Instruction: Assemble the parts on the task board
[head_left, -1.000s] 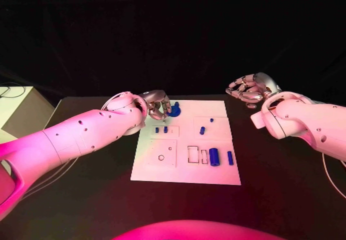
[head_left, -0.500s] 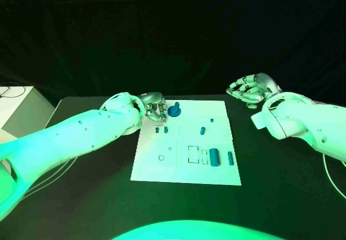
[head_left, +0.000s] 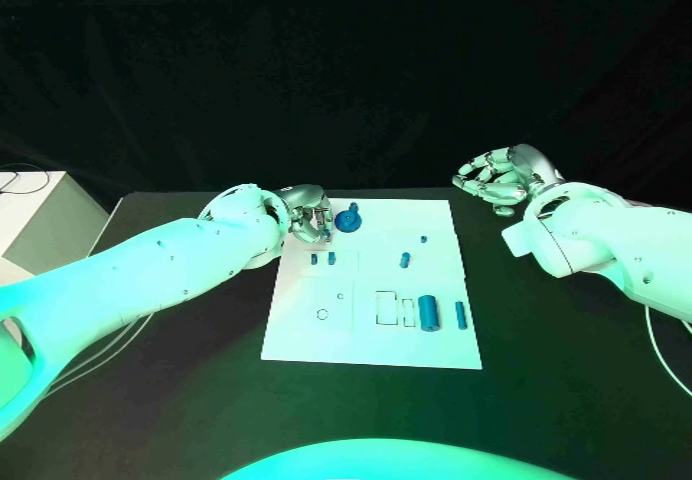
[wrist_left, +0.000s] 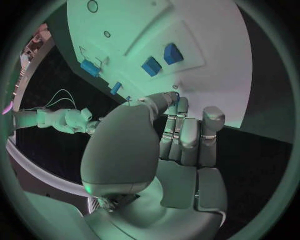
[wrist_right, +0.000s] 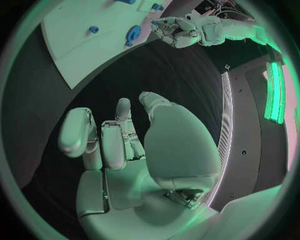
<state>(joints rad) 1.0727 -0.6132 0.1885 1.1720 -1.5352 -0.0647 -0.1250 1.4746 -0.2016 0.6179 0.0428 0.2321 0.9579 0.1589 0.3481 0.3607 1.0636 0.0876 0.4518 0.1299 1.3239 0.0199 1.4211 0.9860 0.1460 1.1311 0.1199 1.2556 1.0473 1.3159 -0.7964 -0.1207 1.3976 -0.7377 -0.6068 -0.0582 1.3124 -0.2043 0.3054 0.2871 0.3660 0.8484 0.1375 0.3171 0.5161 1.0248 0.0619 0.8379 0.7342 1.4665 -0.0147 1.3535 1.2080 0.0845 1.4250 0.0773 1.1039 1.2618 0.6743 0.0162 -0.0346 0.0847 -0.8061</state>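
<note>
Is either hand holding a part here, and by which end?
Right hand holds nothing, fingers curled. Left hand sits beside the round blue part; a hold cannot be told.

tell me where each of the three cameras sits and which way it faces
Head view: on the robot's head, looking down at the task board; both arms show.
Left wrist view: behind the left hand, facing the board's near side.
Right wrist view: behind the right hand, held over the black table.
Shared: the blue round part appears in head and right wrist views.
</note>
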